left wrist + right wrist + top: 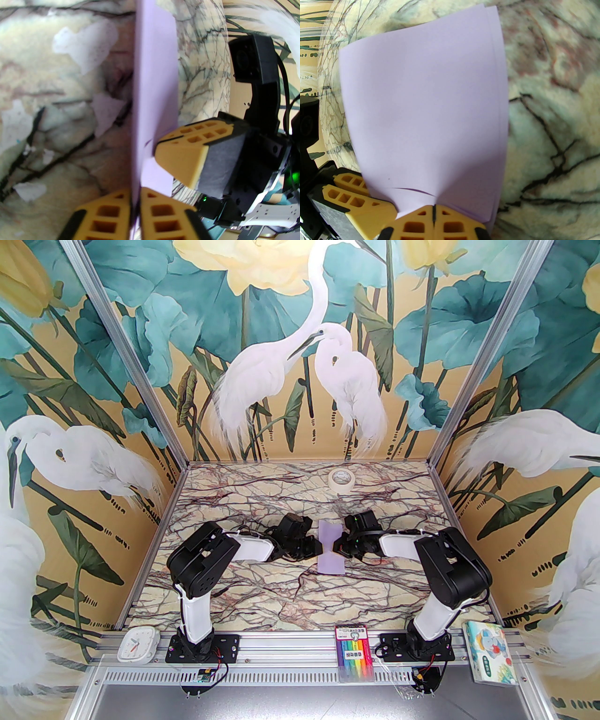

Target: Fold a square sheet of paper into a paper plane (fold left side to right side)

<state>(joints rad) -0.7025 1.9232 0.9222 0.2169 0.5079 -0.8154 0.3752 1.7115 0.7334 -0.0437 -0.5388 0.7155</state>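
Two robot arms meet at the centre of a marble-patterned table [262, 596], both gripping one pale lavender sheet of paper [424, 112] from opposite sides. The left gripper [135, 196] has its orange fingers pressed together on the sheet's edge, which runs edge-on up the middle of the left wrist view. The right gripper [433, 211] is likewise clamped tight on the paper, pinching it at the bottom centre of its own view so the sheet puckers at that point. Doubled layers along the sheet's right-hand edge in the right wrist view show that it is folded over. From above, the paper reads as a narrow strip in the middle of the frame, waisted where the two grippers bite. It appears to be held slightly off the tabletop, though the overhead angle does not settle this. A white tape roll [341, 479] lies well apart, near the table's far edge. On the near rail sit a small white clock [137, 644] at lower left, a pack of coloured markers [355, 652] between the arm bases, and a colourful tissue pack [488, 652] at lower right.
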